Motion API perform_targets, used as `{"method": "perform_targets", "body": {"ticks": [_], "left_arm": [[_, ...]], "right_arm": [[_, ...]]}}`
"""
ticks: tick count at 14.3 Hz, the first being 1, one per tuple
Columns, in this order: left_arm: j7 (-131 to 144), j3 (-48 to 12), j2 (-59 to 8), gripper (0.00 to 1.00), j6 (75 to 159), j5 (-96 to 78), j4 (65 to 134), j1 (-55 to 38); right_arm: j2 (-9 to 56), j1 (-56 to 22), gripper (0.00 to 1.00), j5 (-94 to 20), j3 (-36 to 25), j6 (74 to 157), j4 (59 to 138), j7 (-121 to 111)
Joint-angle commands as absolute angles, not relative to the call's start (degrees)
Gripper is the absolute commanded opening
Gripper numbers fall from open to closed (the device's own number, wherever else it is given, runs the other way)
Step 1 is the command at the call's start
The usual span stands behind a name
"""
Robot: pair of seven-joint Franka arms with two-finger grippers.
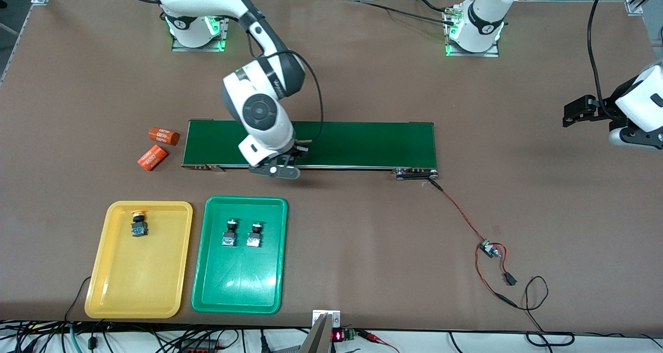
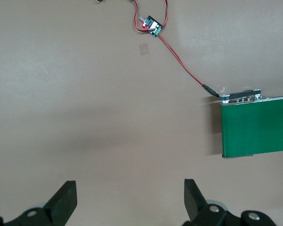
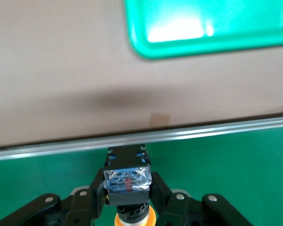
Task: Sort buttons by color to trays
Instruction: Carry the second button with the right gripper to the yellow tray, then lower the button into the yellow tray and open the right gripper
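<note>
Over the belt, near its edge toward the trays, the right tool is clenched on a yellow button; the right wrist view shows the fingers pressed against the black body, with the yellow-orange cap just under it. The button sits at or barely above the belt surface, so the pick looks freshly made and the carry to the yellow tray is not yet done. The grip is on a small, blocky body, and I judge it could twist or slip out if the lift is abrupt; a drop here would land on the belt or on the tabletop strip between belt and trays. The green tray lies closer to the tool than the yellow one, so a short or careless carry could release the button into the wrong colour. Inside the yellow tray one yellow-capped button stands near the end toward the belt, which leaves room but also a thing to knock on the way in. The green tray holds two green buttons side by side, apart. Two orange cylinders lie on the tabletop off the belt's end. The left tool waits released over bare tabletop at the left arm's end.
</note>
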State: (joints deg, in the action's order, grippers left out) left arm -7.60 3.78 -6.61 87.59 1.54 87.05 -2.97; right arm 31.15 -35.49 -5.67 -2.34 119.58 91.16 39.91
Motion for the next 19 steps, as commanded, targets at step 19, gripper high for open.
{"method": "perform_targets", "body": {"ticks": [19], "left_arm": [[-7.6,3.5,-7.1,1.0,86.2,2.5,85.0,-3.4]], "right_arm": [[48.9,-5.5,0.03,-4.1,-4.8,135.3,79.5,-3.9]]}}
